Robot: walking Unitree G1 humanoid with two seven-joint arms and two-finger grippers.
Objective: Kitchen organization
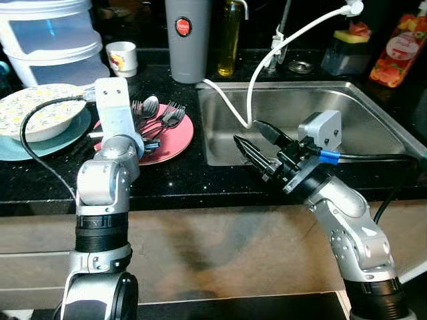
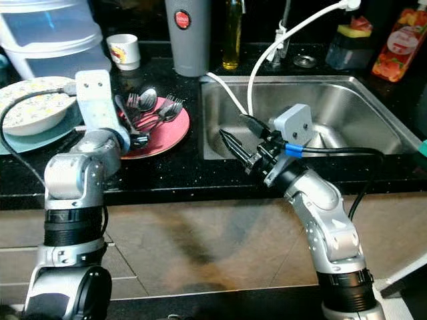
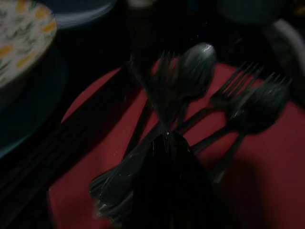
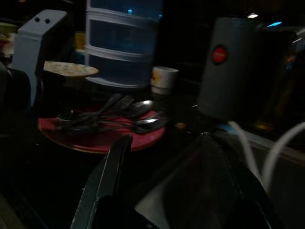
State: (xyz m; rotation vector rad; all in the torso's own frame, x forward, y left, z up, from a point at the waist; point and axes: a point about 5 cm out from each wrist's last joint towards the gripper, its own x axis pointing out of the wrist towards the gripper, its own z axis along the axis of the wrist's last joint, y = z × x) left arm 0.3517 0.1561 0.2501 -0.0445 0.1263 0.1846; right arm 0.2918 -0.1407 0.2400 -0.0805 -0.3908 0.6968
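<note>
The plate point(image 1: 175, 143) under the dull silver cutlery point(image 1: 160, 115) was pinkish red, and the bowl point(image 1: 41, 110) beside it was white with a yellow-and-green floral print, resting on a teal plate point(image 1: 27, 148). The counter point(image 1: 180, 179) was speckled black, the sink point(image 1: 347, 110) steel grey, and the tall flask point(image 1: 187, 40) grey with a red round badge.

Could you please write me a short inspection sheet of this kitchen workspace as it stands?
Surface: black counter with a steel sink set in it.
Job's things: forks and spoons piled on a red plate.
Clutter: patterned bowl on a blue plate, small cup, grey flask, oil bottle, clear tubs.
Grippers: left gripper over the cutlery; right gripper open at the sink's front edge.
Cables: white hose into the sink; black arm cables.
Surroundings: cabinet fronts below.
</note>
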